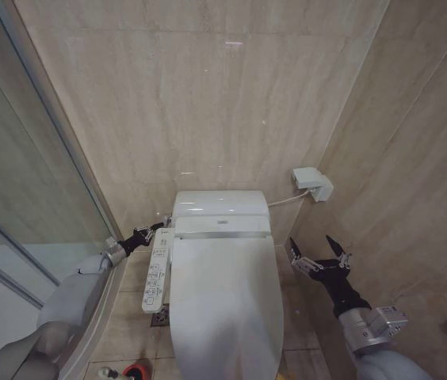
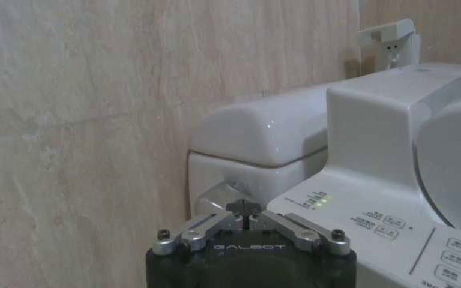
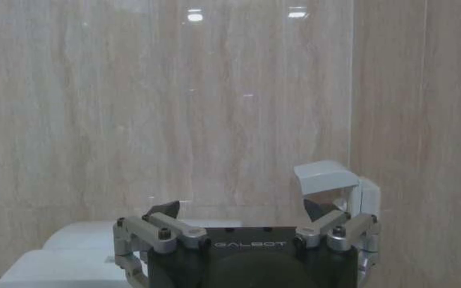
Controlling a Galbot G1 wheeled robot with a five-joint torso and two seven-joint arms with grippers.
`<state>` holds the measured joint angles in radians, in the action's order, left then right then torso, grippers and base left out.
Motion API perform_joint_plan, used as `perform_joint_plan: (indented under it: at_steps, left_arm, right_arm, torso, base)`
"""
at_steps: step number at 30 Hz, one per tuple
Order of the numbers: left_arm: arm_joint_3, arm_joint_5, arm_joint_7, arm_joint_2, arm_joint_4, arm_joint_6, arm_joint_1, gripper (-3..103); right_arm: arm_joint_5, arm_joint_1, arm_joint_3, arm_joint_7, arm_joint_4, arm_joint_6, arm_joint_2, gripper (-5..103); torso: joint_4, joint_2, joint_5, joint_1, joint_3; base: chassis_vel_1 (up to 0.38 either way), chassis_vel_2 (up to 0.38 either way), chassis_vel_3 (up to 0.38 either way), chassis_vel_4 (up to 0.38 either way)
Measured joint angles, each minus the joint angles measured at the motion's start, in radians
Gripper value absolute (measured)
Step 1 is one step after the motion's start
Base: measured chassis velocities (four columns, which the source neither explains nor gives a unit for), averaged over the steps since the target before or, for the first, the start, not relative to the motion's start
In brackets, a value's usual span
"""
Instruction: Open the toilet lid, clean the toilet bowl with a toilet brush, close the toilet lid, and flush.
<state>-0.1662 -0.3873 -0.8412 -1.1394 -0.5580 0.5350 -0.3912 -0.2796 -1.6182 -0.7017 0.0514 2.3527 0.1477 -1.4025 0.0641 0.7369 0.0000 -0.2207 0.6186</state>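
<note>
The toilet lid lies shut, glossy white, so the toilet bowl is hidden beneath it. My left gripper is shut and empty at the left side of the white tank. In the left wrist view the left gripper has its tips right at a chrome flush button on the tank's side. My right gripper hovers open and empty to the right of the lid; the right wrist view has the right gripper facing the back wall. I cannot make out the toilet brush; its red cup holder sits at the floor's near edge.
A white control panel runs along the lid's left side. A glass shower screen closes off the left. A white wall box with a cable sits on the right wall, close above my right gripper. Tiled walls stand close behind and on the right.
</note>
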Motion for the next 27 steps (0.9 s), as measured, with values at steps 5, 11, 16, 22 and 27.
perform_joint_plan:
  at_steps: [5,11,16,22,27]
  left_arm:
    - [0.010,0.000,-0.009,0.000,0.016,-0.010,0.011,0]
    - [0.009,-0.001,-0.006,-0.008,0.022,-0.015,0.000,0]
    - [0.008,-0.001,-0.004,-0.011,0.030,-0.021,-0.001,0]
    - [0.004,0.005,0.005,-0.029,0.041,-0.034,0.000,0]
    - [0.000,0.016,0.023,-0.043,0.052,-0.042,0.000,0]
  right_arm:
    - [0.000,0.000,0.000,0.000,0.000,0.000,0.000,100]
    - [0.000,0.000,0.000,0.000,0.000,0.000,0.000,100]
    - [0.000,0.000,0.000,0.000,0.000,0.000,0.000,100]
    - [0.000,0.000,0.000,0.000,0.000,0.000,0.000,100]
    - [0.000,0.000,0.000,0.000,0.000,0.000,0.000,100]
  torso:
    - [-0.0001,0.000,0.0001,0.000,0.000]
    - [-0.0008,0.000,0.0004,0.000,0.000]
    - [-0.0003,0.000,0.0003,0.000,0.000]
    - [-0.0008,0.000,0.0006,0.000,0.000]
    - [-0.0002,0.000,0.0002,0.000,0.000]
  base:
    - [0.000,0.000,0.000,0.000]
    - [0.000,0.000,0.000,0.000]
    - [0.000,0.000,0.000,0.000]
    - [0.000,0.000,0.000,0.000]
    - [0.000,0.000,0.000,0.000]
